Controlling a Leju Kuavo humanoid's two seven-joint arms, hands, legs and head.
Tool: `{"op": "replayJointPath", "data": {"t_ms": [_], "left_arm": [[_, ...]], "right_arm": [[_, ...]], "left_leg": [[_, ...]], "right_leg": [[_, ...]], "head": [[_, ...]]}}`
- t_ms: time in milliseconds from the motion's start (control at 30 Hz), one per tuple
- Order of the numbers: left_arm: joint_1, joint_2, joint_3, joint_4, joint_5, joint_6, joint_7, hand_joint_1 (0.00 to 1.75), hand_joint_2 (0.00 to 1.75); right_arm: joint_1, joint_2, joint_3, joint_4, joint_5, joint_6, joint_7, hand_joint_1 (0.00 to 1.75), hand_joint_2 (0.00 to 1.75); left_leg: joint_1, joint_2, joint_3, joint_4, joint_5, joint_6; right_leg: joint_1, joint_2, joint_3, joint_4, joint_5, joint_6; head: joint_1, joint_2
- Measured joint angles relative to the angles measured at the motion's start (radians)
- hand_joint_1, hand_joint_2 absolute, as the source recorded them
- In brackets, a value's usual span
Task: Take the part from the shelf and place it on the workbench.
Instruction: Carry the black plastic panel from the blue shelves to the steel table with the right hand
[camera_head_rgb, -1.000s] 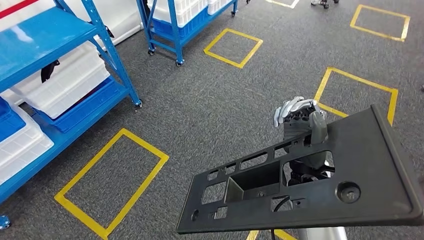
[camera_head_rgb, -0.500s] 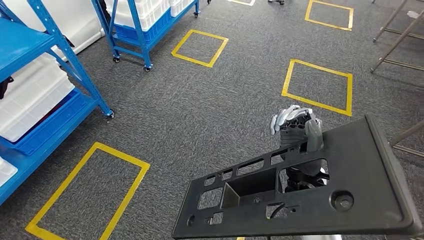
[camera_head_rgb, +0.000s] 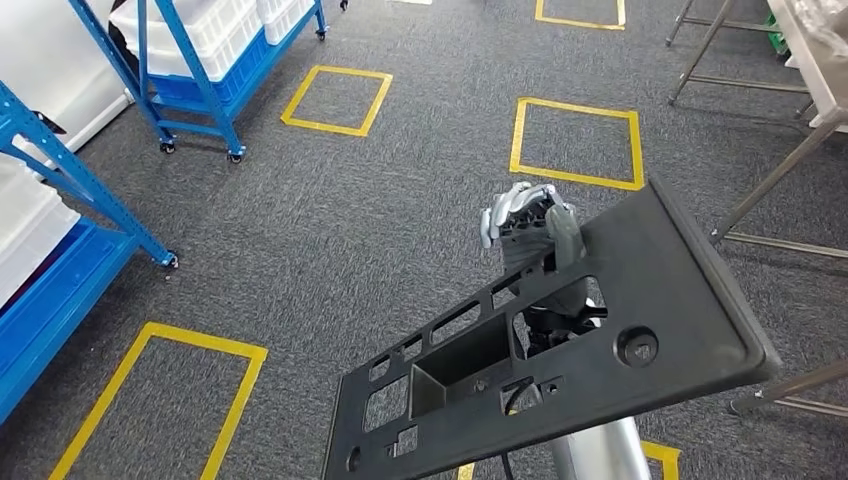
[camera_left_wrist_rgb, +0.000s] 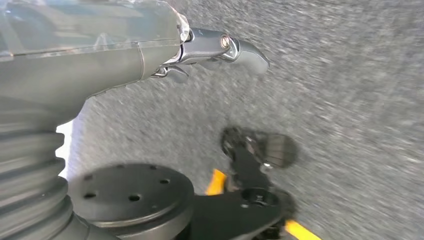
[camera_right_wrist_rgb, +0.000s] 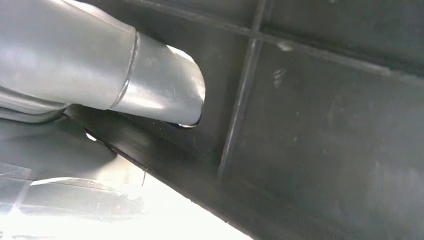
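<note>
Right hand (camera_head_rgb: 530, 225) carrying the part (camera_head_rgb: 620, 320) in transit

The right hand grips the far edge of the flat black part, thumb over the top face, holding it tilted above the grey floor (camera_head_rgb: 350, 220) (probably for clearance while walking). The left hand (camera_left_wrist_rgb: 220, 47) hangs loose, holding nothing. Blue shelf (camera_head_rgb: 60, 180) lies left; the bench (camera_head_rgb: 815, 60) leg frame stands ahead right

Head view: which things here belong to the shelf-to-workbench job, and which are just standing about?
Belongs to the job:
- black plastic part, carried
- right robot hand, gripping the part
- blue shelf, at the left
- metal table legs, at the right

Just standing about:
- white bins on the far blue rack
- yellow floor squares
</note>
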Motion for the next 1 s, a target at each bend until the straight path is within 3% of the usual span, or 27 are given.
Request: {"op": "replayJointPath", "data": {"t_ms": [67, 100, 133, 167, 200, 267, 333, 400, 433, 500, 567, 633, 667, 733, 767, 833, 867, 933, 1000], "left_arm": [[0.007, -0.003, 0.020, 0.000, -0.018, -0.014, -0.023, 0.00, 1.75], [0.011, -0.004, 0.022, 0.000, -0.032, -0.027, -0.033, 0.00, 1.75], [0.015, -0.004, 0.022, 0.000, -0.049, -0.041, -0.042, 0.00, 1.75], [0.017, -0.004, 0.021, 0.000, -0.065, -0.054, -0.049, 0.00, 1.75], [0.018, -0.004, 0.017, 0.000, -0.081, -0.063, -0.054, 0.00, 1.75], [0.020, -0.003, 0.005, 0.000, -0.109, -0.077, -0.060, 0.00, 1.75], [0.021, 0.000, -0.008, 0.000, -0.124, -0.084, -0.058, 0.00, 1.75], [0.018, 0.004, -0.018, 0.000, -0.130, -0.086, -0.049, 0.00, 1.75], [0.015, 0.006, -0.022, 0.000, -0.132, -0.087, -0.043, 0.00, 1.75], [0.008, 0.009, -0.027, 0.000, -0.131, -0.088, -0.032, 0.00, 1.75], [0.006, 0.012, -0.031, 0.000, -0.128, -0.088, -0.024, 0.00, 1.75], [0.007, 0.014, -0.033, 0.001, -0.123, -0.084, -0.021, 0.00, 1.75], [0.006, 0.015, -0.034, 0.001, -0.120, -0.082, -0.021, 0.00, 1.75], [0.004, 0.015, -0.035, 0.001, -0.118, -0.078, -0.020, 0.00, 1.75], [0.003, 0.015, -0.036, 0.001, -0.119, -0.077, -0.020, 0.00, 1.75], [0.001, 0.016, -0.038, 0.001, -0.120, -0.075, -0.020, 0.00, 1.75], [0.001, 0.016, -0.040, 0.000, -0.122, -0.075, -0.020, 0.00, 1.75], [-0.002, 0.016, -0.043, 0.000, -0.126, -0.074, -0.021, 0.00, 1.75], [-0.005, 0.018, -0.046, 0.000, -0.132, -0.075, -0.021, 0.00, 1.75]], "right_arm": [[-0.020, 0.011, 0.009, 0.018, -0.014, -0.019, 0.007, 1.75, 0.00], [-0.017, 0.011, 0.007, 0.018, -0.021, -0.027, 0.011, 1.75, 0.00], [-0.008, 0.007, 0.000, 0.013, -0.028, -0.032, 0.012, 1.75, 0.00], [0.007, 0.002, -0.011, 0.004, -0.032, -0.031, 0.009, 1.75, 0.00], [0.026, -0.006, -0.027, -0.007, -0.035, -0.027, 0.000, 1.75, 0.00], [0.071, -0.024, -0.062, -0.032, -0.035, -0.015, -0.034, 1.75, 0.00], [0.110, -0.039, -0.088, -0.045, -0.029, -0.005, -0.067, 1.75, 0.00], [0.132, -0.049, -0.105, -0.049, -0.017, -0.007, -0.080, 1.75, 0.00], [0.136, -0.052, -0.111, -0.051, -0.011, -0.011, -0.080, 1.75, 0.00], [0.133, -0.057, -0.121, -0.054, -0.005, -0.020, -0.073, 1.75, 0.00], [0.126, -0.058, -0.124, -0.055, -0.002, -0.026, -0.062, 1.75, 0.00], [0.123, -0.058, -0.125, -0.053, -0.002, -0.027, -0.055, 1.75, 0.00], [0.122, -0.058, -0.125, -0.052, -0.002, -0.027, -0.055, 1.75, 0.00], [0.117, -0.059, -0.126, -0.050, -0.002, -0.026, -0.054, 1.75, 0.00], [0.113, -0.059, -0.126, -0.050, -0.002, -0.026, -0.054, 1.75, 0.00], [0.107, -0.059, -0.127, -0.051, -0.003, -0.025, -0.054, 1.75, 0.00], [0.106, -0.059, -0.128, -0.051, -0.003, -0.025, -0.054, 1.75, 0.00], [0.107, -0.059, -0.133, -0.055, -0.003, -0.025, -0.055, 1.75, 0.00], [0.106, -0.059, -0.139, -0.062, -0.003, -0.025, -0.056, 1.75, 0.00]], "left_leg": [[0.003, -0.037, -0.063, 0.133, -0.064, -0.004], [0.004, -0.041, -0.093, 0.191, -0.084, -0.006], [0.007, -0.042, -0.111, 0.221, -0.085, -0.008], [0.010, -0.043, -0.109, 0.209, -0.064, -0.010], [0.014, -0.049, -0.089, 0.160, -0.027, -0.012], [0.026, -0.094, -0.032, 0.027, 0.035, -0.017], [0.032, -0.133, -0.004, -0.035, 0.049, -0.015], [0.028, -0.119, -0.001, -0.038, 0.048, -0.003], [0.027, -0.105, 0.001, -0.043, 0.051, 0.004], [0.026, -0.077, 0.005, -0.053, 0.056, 0.019], [0.021, -0.049, 0.007, -0.057, 0.057, 0.027], [0.018, -0.021, 0.007, -0.057, 0.056, 0.029], [0.018, -0.008, 0.007, -0.057, 0.055, 0.029], [0.017, 0.013, 0.011, -0.057, 0.051, 0.026], [0.015, 0.021, 0.014, -0.056, 0.048, 0.023], [0.010, 0.036, 0.020, -0.056, 0.043, 0.013], [0.008, 0.044, 0.023, -0.057, 0.040, 0.008], [0.010, 0.055, 0.030, -0.057, 0.034, -0.003], [0.013, 0.023, 0.015, -0.013, 0.002, -0.011]], "right_leg": [[-0.001, 0.018, 0.000, 0.000, 0.001, -0.005], [0.000, 0.028, 0.000, 0.000, 0.001, -0.006], [0.000, 0.039, 0.000, 0.001, 0.001, -0.006], [-0.001, 0.051, 0.000, 0.003, 0.000, -0.004], [-0.003, 0.064, 0.001, 0.007, -0.002, -0.001], [-0.006, 0.088, -0.004, 0.021, -0.009, 0.009], [-0.008, 0.112, -0.016, 0.031, -0.011, 0.022], [-0.013, 0.140, -0.026, 0.030, -0.004, 0.036], [-0.014, 0.137, -0.029, 0.033, -0.004, 0.042], [-0.013, 0.091, -0.053, 0.079, -0.033, 0.049], [-0.012, 0.033, -0.110, 0.199, -0.092, 0.054], [-0.014, 0.015, -0.159, 0.297, -0.122, 0.058], [-0.015, 0.011, -0.159, 0.298, -0.112, 0.058], [-0.014, -0.008, -0.100, 0.190, -0.051, 0.055], [-0.009, -0.030, -0.061, 0.120, -0.028, 0.051], [0.002, -0.059, -0.015, 0.033, -0.009, 0.040], [0.007, -0.059, -0.012, 0.024, -0.014, 0.035], [0.006, -0.037, -0.010, 0.018, -0.011, 0.023], [0.000, -0.015, -0.005, 0.009, -0.007, 0.009]], "head": [[-0.001, 0.000], [-0.002, 0.000], [-0.002, 0.000], [-0.002, 0.000], [-0.002, 0.000], [-0.002, 0.000], [-0.001, 0.000], [-0.001, 0.000], [-0.001, 0.000], [0.003, 0.000], [0.007, 0.000], [0.007, 0.000], [0.008, 0.000], [0.008, 0.000], [0.008, 0.000], [0.007, 0.000], [0.006, 0.000], [0.006, 0.000], [0.005, 0.000]]}}
